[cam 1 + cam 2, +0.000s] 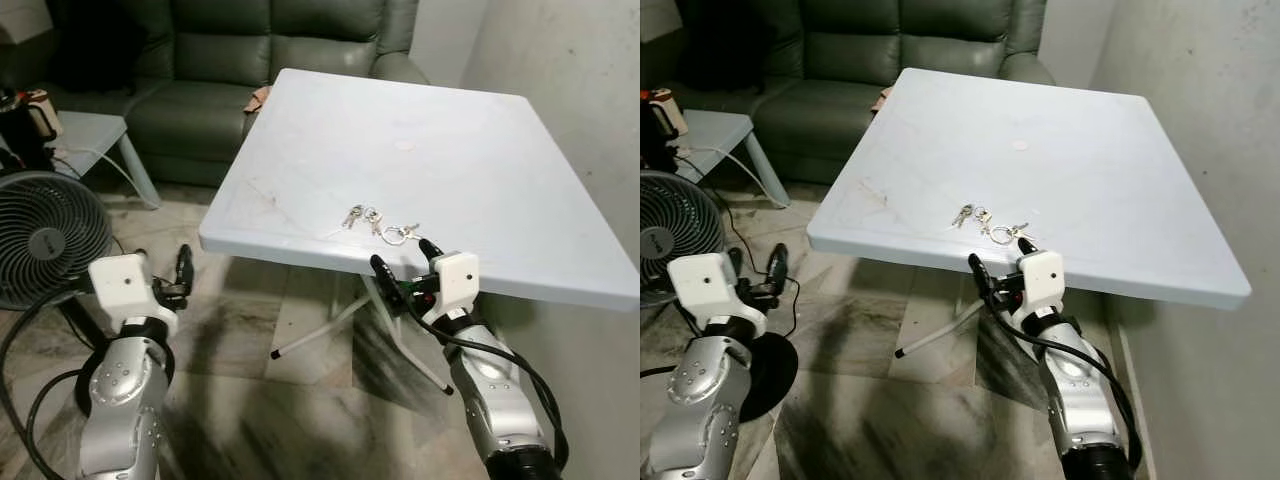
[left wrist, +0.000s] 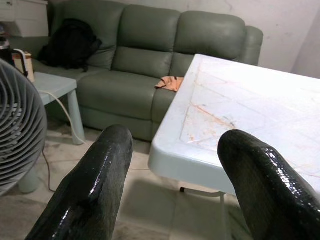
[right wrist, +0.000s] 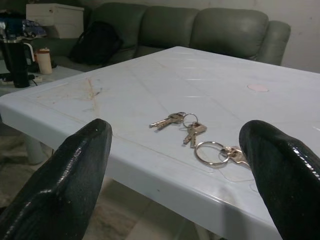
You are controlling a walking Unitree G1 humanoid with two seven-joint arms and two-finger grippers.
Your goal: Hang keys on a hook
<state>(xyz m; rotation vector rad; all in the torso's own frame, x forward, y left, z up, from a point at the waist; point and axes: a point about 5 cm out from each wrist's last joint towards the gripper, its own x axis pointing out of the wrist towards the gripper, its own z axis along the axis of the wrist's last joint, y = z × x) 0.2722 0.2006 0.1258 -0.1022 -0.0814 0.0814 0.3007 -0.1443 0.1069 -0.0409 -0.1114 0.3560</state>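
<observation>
The keys [image 1: 378, 223] are lying flat on the desk [image 1: 480, 150] near its front edge, and we are holding our right gripper [image 1: 403, 262] just off that edge with its fingers spread wide and gripping nothing, while our left gripper [image 1: 183, 268], also open and empty, is hanging idle beside the fan [image 1: 45, 235]. We are judging that the flat rings could skid across the smooth top or slip off the edge if the fingers scrape in low, and a pinch on one key could leave the bunch swinging. We are reading no clear writing; the fan's hub badge is too small to make out.
</observation>
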